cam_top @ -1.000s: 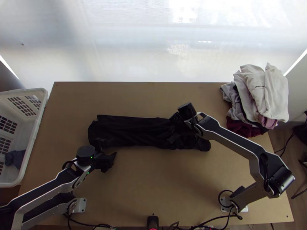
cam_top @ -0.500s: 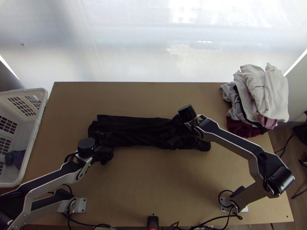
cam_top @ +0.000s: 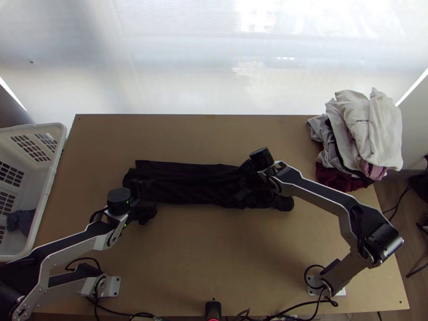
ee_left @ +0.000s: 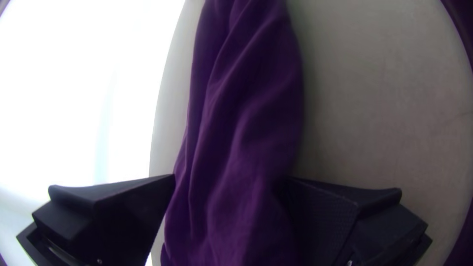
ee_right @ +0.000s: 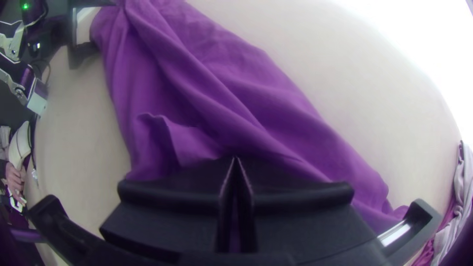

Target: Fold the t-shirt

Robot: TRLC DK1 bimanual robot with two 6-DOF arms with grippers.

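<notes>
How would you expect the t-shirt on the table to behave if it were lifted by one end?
The t-shirt will probably be floppy and sag, since soft creases run along its length. The long strip might well open out, as its folds look loose. It seems unlikely to roll, because it lies fairly flat on the table.

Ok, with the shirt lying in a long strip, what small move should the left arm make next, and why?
I'd probably close the left gripper on the t-shirt: its open fingers stand on either side of the narrow strip, near the end on the left arm's side, while the right gripper is already shut at the cloth farther along.
</notes>
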